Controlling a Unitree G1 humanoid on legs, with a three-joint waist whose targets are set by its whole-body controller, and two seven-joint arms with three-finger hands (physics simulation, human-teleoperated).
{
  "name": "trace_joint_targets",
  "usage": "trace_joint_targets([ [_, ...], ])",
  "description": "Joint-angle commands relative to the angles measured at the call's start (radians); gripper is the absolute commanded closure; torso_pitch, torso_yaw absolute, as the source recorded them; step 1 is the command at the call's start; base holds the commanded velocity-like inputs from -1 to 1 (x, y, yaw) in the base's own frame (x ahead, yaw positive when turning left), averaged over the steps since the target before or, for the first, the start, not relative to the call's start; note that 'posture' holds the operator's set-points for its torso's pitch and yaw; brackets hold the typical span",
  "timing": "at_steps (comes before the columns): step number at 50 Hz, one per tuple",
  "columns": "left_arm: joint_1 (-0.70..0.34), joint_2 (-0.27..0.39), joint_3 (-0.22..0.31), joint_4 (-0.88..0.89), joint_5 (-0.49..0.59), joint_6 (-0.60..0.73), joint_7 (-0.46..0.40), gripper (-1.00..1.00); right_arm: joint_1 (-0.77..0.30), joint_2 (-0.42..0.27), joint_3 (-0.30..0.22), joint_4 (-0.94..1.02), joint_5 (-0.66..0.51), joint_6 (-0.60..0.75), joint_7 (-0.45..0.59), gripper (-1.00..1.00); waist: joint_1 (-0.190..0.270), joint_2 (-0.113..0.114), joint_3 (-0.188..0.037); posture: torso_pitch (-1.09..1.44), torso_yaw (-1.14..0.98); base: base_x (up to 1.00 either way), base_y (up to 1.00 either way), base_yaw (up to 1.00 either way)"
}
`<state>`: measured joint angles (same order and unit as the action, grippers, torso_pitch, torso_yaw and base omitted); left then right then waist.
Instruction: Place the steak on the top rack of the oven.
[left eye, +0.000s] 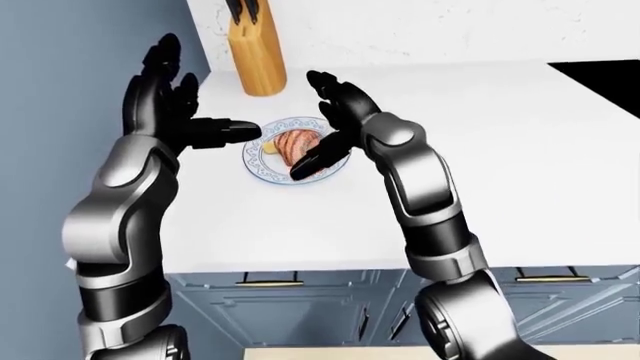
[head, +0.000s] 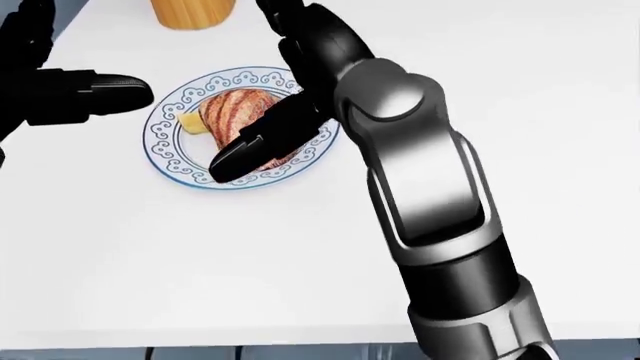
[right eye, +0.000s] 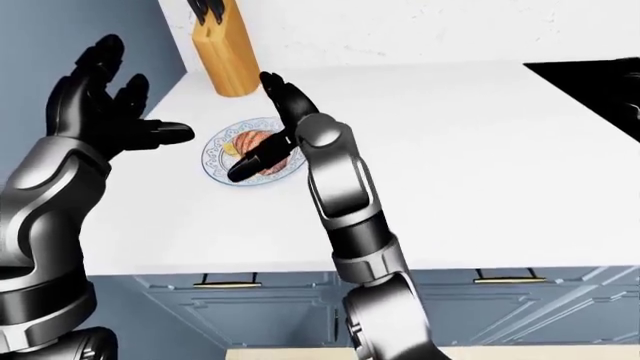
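Observation:
The browned, striped steak (head: 232, 111) lies on a white plate with a blue patterned rim (head: 168, 159), beside a small yellow piece (head: 190, 120). My right hand (head: 288, 88) hovers over the plate's right side, open. Its thumb (head: 250, 150) stretches across the steak's lower right part and hides it, while the other fingers point toward the top of the head view. I cannot tell whether it touches the meat. Left of the plate, my left hand (head: 62, 75) is open with fingers spread and holds nothing. No oven is in view.
A wooden knife block (left eye: 258, 52) stands on the white counter (left eye: 500, 150) just above the plate. A black stove top (left eye: 600, 79) shows at the right edge. Blue-grey drawers (left eye: 300, 300) run under the counter, and a blue wall (left eye: 60, 60) closes the left.

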<state>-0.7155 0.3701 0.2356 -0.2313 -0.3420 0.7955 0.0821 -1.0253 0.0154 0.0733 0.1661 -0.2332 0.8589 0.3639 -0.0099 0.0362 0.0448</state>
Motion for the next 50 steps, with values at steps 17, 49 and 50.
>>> trace_joint_targets([
  [17,-0.032,0.013,0.014,-0.036,-0.001,-0.025,-0.001,-1.00,-0.091,0.017,-0.030,0.154,-0.008,-0.169,-0.041,-0.85,0.000,0.007,-0.034,0.00,0.00,0.00,0.00,0.00],
  [49,-0.030,0.014,0.014,-0.038,-0.007,-0.025,0.002,-1.00,-0.106,0.047,-0.006,0.307,-0.105,-0.296,-0.061,-0.69,-0.004,0.011,-0.035,0.00,0.00,0.00,0.00,0.00],
  [50,-0.030,0.014,0.013,-0.037,-0.007,-0.026,0.001,-1.00,-0.108,0.048,-0.007,0.308,-0.107,-0.294,-0.060,-0.69,-0.004,0.011,-0.035,0.00,0.00,0.00,0.00,0.00],
])
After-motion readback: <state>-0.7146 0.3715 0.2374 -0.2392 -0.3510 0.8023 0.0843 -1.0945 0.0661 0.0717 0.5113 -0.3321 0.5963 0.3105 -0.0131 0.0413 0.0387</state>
